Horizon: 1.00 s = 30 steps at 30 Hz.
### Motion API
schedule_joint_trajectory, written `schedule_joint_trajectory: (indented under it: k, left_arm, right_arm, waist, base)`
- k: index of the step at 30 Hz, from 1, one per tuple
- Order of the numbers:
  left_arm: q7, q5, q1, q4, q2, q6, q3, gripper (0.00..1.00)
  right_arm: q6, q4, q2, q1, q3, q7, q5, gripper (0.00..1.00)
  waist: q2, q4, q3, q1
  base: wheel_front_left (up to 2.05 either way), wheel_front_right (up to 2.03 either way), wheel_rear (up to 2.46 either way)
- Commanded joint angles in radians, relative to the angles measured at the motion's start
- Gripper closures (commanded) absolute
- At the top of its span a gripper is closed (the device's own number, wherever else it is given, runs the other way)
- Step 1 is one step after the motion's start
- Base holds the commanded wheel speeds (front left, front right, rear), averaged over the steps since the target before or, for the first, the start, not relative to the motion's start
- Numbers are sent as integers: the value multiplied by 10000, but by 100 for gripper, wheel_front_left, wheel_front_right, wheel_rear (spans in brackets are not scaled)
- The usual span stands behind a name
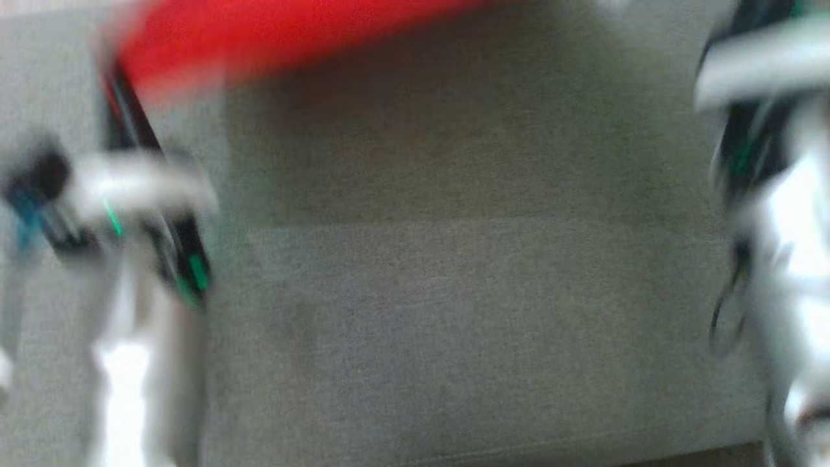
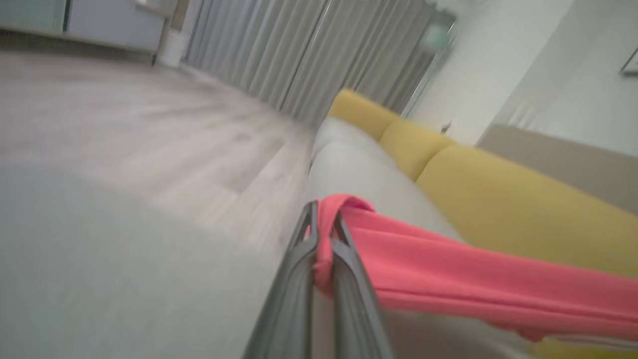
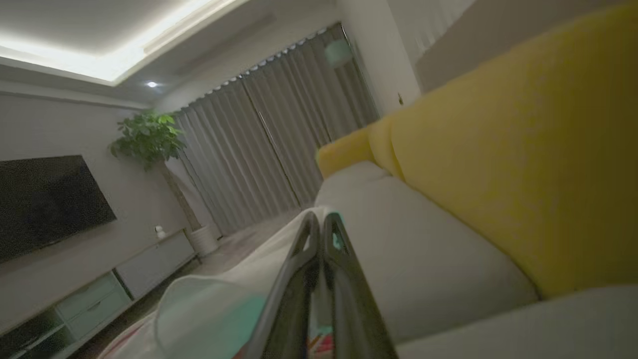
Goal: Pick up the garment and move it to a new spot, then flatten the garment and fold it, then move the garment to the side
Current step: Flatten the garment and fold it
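Grey seat cushions (image 1: 454, 324) of a sofa spread across the blurred head view, with a seam running across the middle. At the left of that view the left gripper (image 1: 123, 110) points up, its dark fingers meeting the red garment (image 1: 259, 39), which shows as a smeared streak along the top left, lifted off the cushions. At the far right edge stands the pale right arm (image 1: 784, 227), too blurred to read.

In the left wrist view a wooden floor (image 2: 149, 124) lies at the left and grey curtains (image 2: 299, 50) hang behind. The left gripper's fingers (image 2: 299, 279) are pinched tight on a fold of the garment. The fold loops over the tips. The rest of the cloth stretches away to the lower right, above the seat and in front of the yellow back cushions (image 2: 498, 199).

In the right wrist view a dark television (image 3: 45, 199) hangs on the wall at the left above a low cabinet (image 3: 124, 279), with a leafy plant (image 3: 147, 137) beside the curtains. The right gripper (image 3: 321, 222) has its fingers pressed together. A pale cloth (image 3: 214, 309) with a teal patch lies against their left side, up to the tips. Whether it is caught between them I cannot tell. To the right the grey seat and yellow back cushions run close by.
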Motion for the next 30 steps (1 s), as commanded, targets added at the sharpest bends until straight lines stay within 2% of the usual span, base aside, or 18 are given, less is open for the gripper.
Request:
schedule_joint_trajectory:
  k: [1, 5, 7, 10, 12, 17, 22, 30]
  left_arm:
    - [-51, 97, 620, -25, 278, -101, 465, 100]
    - [-51, 309, 2607, 556, 33, -335, 467, 100]
    - [-52, 259, 3000, 657, 17, -376, 418, 100]
    - [-52, -763, 3948, 894, 7, -452, 80, 100]
    - [-52, -1036, 4453, 854, 5, -400, -216, 100]
    - [-52, -1640, 5587, 388, 3, -168, -558, 100]
    - [-52, -1413, 6684, -467, 2, 34, -855, 100]
    - [-53, -2102, 7742, -1752, 2, 17, -1355, 100]
  right_arm:
    - [-9, -486, -61, 665, 98, -95, 364, 100]
    - [-9, -740, 47, 3299, 514, -94, 1240, 100]
    - [-9, -814, 62, 3845, 612, -94, 1385, 100]
    - [-9, -1015, 19, 5115, 853, -95, 1577, 100]
    - [-9, -1077, 45, 5756, 922, -95, 1788, 100]
    - [-9, -1036, -23, 6992, 1075, -96, 1963, 100]
    - [-9, -1001, -89, 7884, 1112, -93, 2137, 100]
    - [-9, -1537, -140, 8930, 939, 46, 2507, 100]
  waist:
    - [0, -134, -197, 0]
    - [0, -260, -639, 0]
    - [0, -297, -764, 0]
    - [0, -412, -1176, 0]
    - [0, -415, -1519, 0]
    - [0, -320, -2368, 0]
    - [0, -147, -2959, 0]
    - [0, 179, -3240, 0]
  base:
    - [0, 0, 0]
    - [0, 0, 0]
    - [0, 0, 0]
    - [0, 0, 0]
    - [0, 0, 0]
    - [0, 0, 0]
    - [0, 0, 0]
    - [0, 0, 0]
